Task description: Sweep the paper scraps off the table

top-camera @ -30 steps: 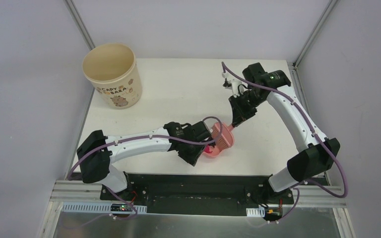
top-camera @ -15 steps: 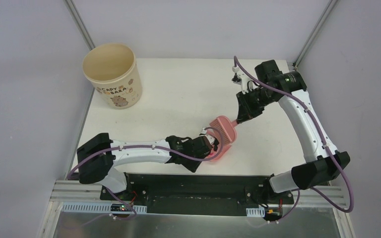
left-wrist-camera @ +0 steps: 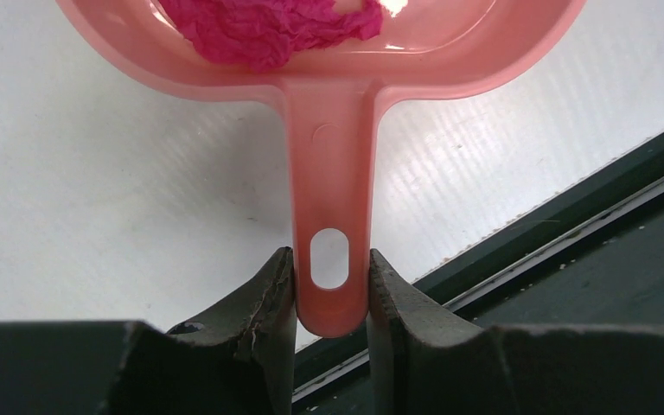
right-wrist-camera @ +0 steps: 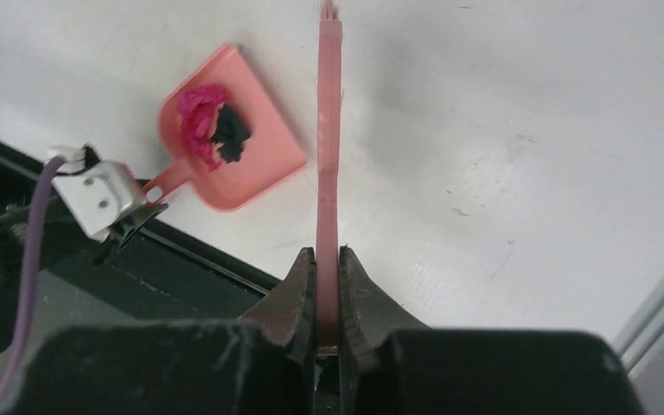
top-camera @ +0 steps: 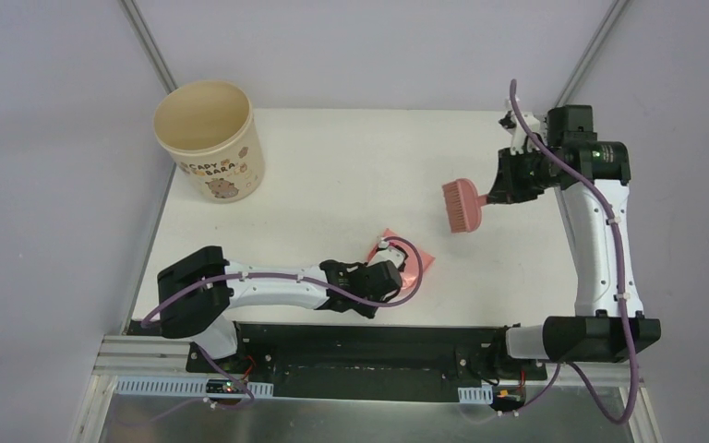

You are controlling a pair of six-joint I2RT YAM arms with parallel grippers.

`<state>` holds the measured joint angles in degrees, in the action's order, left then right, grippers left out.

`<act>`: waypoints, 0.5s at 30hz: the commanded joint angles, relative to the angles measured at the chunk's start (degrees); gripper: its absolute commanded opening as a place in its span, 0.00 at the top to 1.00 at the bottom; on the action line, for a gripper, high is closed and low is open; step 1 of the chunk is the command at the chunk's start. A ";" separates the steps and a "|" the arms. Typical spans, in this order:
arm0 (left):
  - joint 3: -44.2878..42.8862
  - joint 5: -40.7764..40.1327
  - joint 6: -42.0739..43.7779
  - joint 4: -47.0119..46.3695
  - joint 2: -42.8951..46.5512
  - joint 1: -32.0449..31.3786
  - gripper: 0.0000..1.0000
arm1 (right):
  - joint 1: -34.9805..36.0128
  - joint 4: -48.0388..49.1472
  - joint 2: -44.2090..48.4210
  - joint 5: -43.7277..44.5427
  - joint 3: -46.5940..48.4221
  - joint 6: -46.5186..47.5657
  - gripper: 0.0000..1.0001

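The pink dustpan (top-camera: 415, 261) lies near the table's (top-camera: 332, 175) front edge. Paper scraps lie in it: a magenta wad (left-wrist-camera: 268, 30) and a dark teal bit (right-wrist-camera: 230, 131) beside it (right-wrist-camera: 197, 117). My left gripper (left-wrist-camera: 330, 290) is shut on the dustpan handle (left-wrist-camera: 330, 199), low at the front edge (top-camera: 390, 277). My right gripper (right-wrist-camera: 328, 285) is shut on the pink hand brush handle (right-wrist-camera: 329, 156) and holds the brush (top-camera: 462, 205) above the table at the right (top-camera: 503, 189). I see no loose scraps on the tabletop.
A beige round bucket (top-camera: 209, 138) stands at the back left corner. The black front edge (left-wrist-camera: 571, 207) runs right behind the dustpan handle. Grey walls and metal posts enclose the table at the back and sides.
My right arm lifted the brush away from the dustpan, to the right and back. My left gripper lowered the dustpan and turned it slightly and it now lies flat.
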<state>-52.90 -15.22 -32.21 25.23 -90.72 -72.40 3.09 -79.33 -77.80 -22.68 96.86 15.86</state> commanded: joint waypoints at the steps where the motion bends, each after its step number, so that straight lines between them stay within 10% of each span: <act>1: -3.09 -2.37 -2.33 -1.44 0.84 -0.68 1.00 | -6.58 6.58 2.25 0.66 -2.72 0.42 1.00; 15: -15.07 -6.71 1.55 14.85 6.79 1.39 1.00 | -15.22 23.80 19.51 3.06 -33.12 -3.48 1.00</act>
<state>-62.50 -19.49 -32.95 34.94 -87.53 -72.29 -11.92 -62.50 -60.10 -15.40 66.32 15.03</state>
